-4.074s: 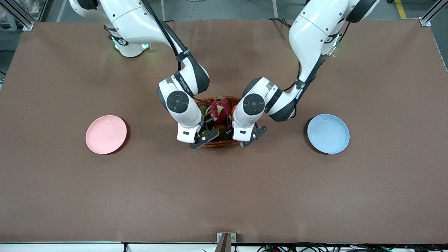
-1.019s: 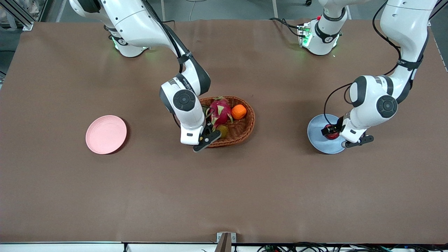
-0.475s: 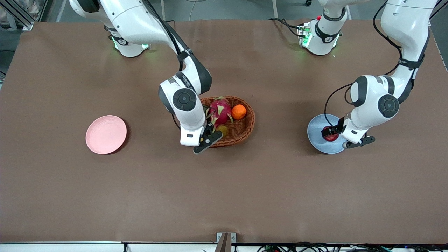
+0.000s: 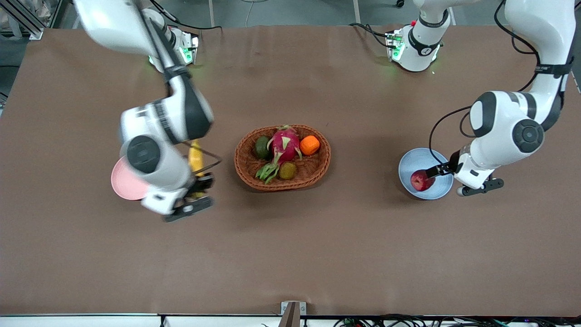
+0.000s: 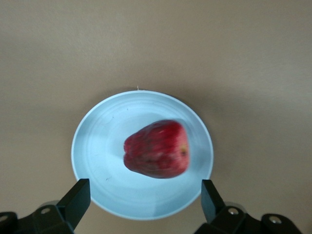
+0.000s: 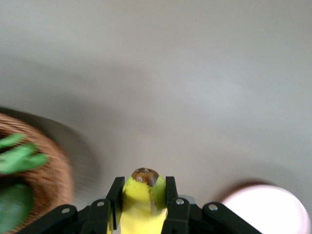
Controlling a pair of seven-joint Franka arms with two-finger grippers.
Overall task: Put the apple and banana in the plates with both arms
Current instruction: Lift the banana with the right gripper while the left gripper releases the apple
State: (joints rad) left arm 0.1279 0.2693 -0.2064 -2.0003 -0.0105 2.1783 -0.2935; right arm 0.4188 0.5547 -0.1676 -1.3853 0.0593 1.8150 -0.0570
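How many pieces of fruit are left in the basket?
4 in the basket: dragon fruit, orange, a dark green fruit and a small brownish one. More may be hidden underneath.

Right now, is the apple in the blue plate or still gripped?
In the plate: the apple rests on the blue plate, with the left gripper open, jaws apart and clear of it.

No readable text anywhere. Left arm [image 4: 522, 131] has a black band with small white lettering (too small to make out). Right arm [image 4: 159, 131] is smeared, so nothing legible there either. Fruit, plates, basket: unmarked.
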